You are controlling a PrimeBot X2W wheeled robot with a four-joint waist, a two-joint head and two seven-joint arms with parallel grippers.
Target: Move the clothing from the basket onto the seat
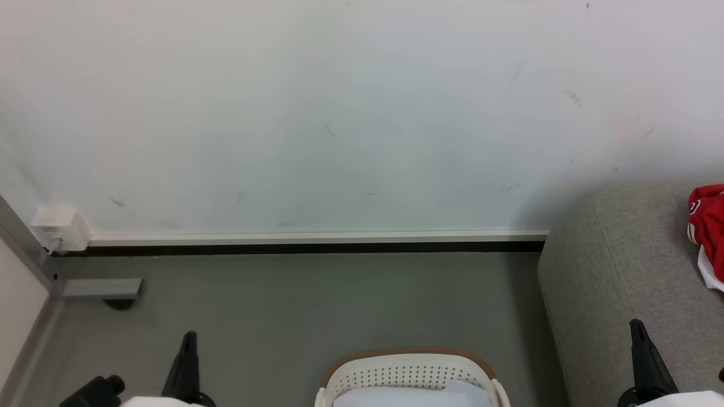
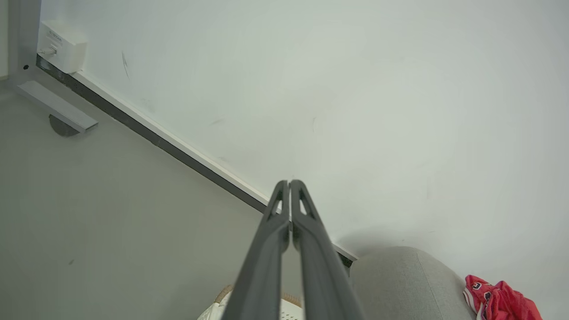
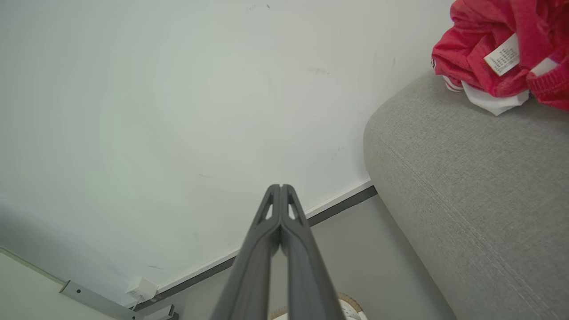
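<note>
Your head view: the clothing lies on the seat, and the visible part of the basket shows nothing red, so you may judge the task largely done. Your left wrist view: the left gripper is clenched empty, pointing at the wall. Your right wrist view: the right gripper, likewise clenched empty, points past the seat's corner.

The seat at right is coarse woven grey cloth; the clothing is soft red fabric; the basket is perforated matt plastic; the floor is smooth and matt.
</note>
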